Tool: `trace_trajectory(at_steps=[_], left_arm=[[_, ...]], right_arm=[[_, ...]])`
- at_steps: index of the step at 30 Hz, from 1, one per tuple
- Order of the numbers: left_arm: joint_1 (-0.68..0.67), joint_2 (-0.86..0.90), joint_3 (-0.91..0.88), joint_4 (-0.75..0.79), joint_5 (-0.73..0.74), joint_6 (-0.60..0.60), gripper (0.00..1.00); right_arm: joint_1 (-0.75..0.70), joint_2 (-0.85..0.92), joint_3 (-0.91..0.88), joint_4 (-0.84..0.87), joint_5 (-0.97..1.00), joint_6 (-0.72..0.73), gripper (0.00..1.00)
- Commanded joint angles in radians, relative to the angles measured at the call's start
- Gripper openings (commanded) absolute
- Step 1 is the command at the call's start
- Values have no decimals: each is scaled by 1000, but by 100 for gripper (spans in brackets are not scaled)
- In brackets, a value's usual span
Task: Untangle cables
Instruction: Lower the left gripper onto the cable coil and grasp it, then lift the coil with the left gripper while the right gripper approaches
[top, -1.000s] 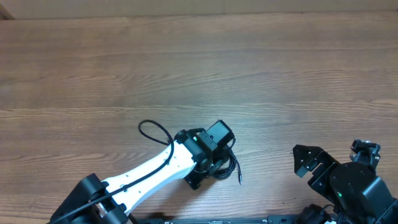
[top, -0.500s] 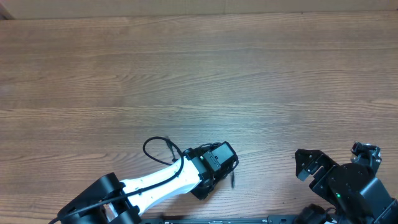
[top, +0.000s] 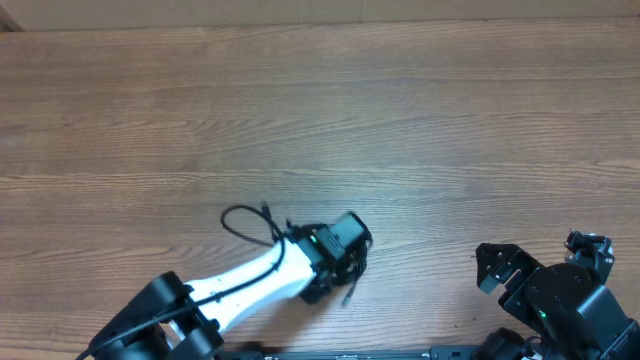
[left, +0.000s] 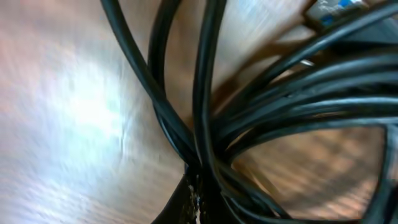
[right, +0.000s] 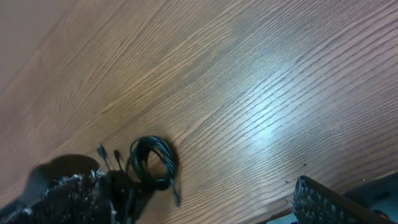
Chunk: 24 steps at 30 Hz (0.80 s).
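A wooden table (top: 320, 100) with long pale grain fills every view, and its far edge runs along the top of the overhead picture.

Counted from left to right there are two arms, two grippers and one bundle of cables. How many separate cables make up the bundle cannot be told, since the strands overlap.

The left arm (top: 240, 285) is white and reaches in from the lower left corner, with a loop of its own black wire (top: 243, 222) arching just to the left of the left gripper (top: 340, 265). That gripper points down at the table near the bottom centre. Its jaws are pressed together on the cables (top: 350, 280), which sit directly under it, with one thin strand trailing out just below and to its right.

In the left wrist view, several glossy black strands (left: 205, 112) cross the picture and converge into one pinch point at the bottom centre. A small plug (left: 329, 9) shows at the top right.

In the right wrist view, a small round coil (right: 153, 160) stands just to the right of the left gripper, two short plug ends (right: 102, 151) poke up beside it, and one loose end (right: 176, 198) hangs below.

Well to the right of the left gripper, the right gripper (top: 538, 252) waits at the table's lower right with its jaws spread wide, holding nothing. One ribbed finger (right: 320, 200) shows in its own camera.
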Motion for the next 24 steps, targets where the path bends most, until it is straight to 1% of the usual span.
trace_trajectory(at_steps=[1, 3, 4, 6, 7, 11, 15, 17, 20, 24], left_arm=[[95, -79, 72, -8, -32, 421, 4], [127, -105, 98, -8, -10, 547, 4], [143, -116, 109, -11, 13, 599, 14], [164, -127, 117, -19, 54, 631, 41], [174, -131, 118, -23, 82, 633, 48], [196, -133, 118, -28, 133, 633, 61], [207, -132, 118, -24, 108, 639, 70], [207, -132, 117, -24, 63, 679, 73], [203, -126, 109, -36, 2, 700, 73], [203, -79, 94, -34, -14, 699, 73]], right_arm=[[-2, -3, 21, 11, 18, -6, 100], [-2, -3, 20, 21, 19, -6, 100], [-2, -3, 20, 28, 19, -6, 100], [-2, -3, 20, 36, 26, -6, 100], [-2, -3, 20, 39, 31, -6, 100], [-2, -3, 20, 44, 58, -5, 100], [-2, -3, 19, 55, 63, -2, 100], [-2, -2, 19, 70, 63, -2, 100], [-2, -2, 12, 98, 62, -2, 100], [-2, 0, -23, 153, 60, 6, 100]])
